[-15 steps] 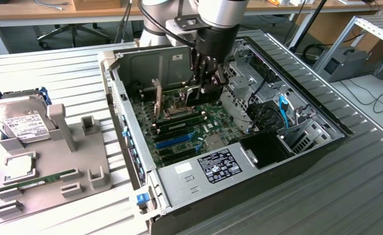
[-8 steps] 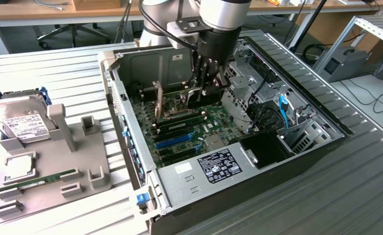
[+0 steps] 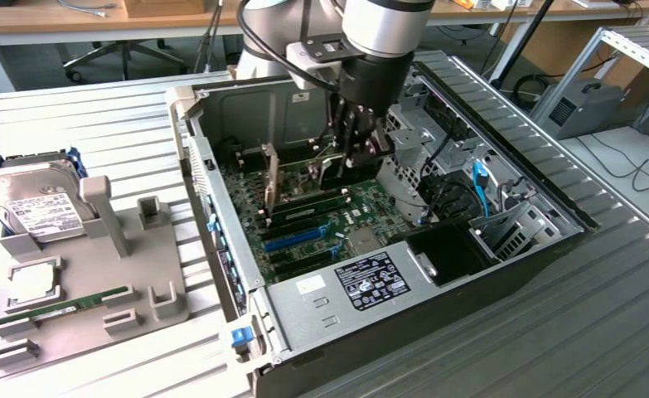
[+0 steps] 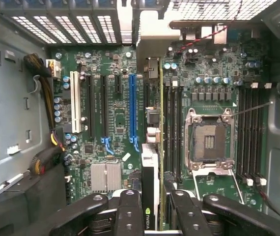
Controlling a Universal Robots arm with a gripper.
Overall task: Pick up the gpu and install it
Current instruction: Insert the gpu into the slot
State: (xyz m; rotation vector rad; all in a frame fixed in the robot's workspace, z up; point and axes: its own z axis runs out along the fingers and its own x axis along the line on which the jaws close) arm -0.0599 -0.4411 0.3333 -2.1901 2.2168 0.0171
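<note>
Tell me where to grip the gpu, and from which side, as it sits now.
By its top long edge, from above, one finger on each flat face. The gpu stands on edge over the motherboard, its lower edge facing the slots, so that edge should stay free. The gripper seems to hold it that way.

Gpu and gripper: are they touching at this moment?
Touching. The wrist view shows the gpu standing edge-on between the fingers of the gripper, which clamp its two faces.
</note>
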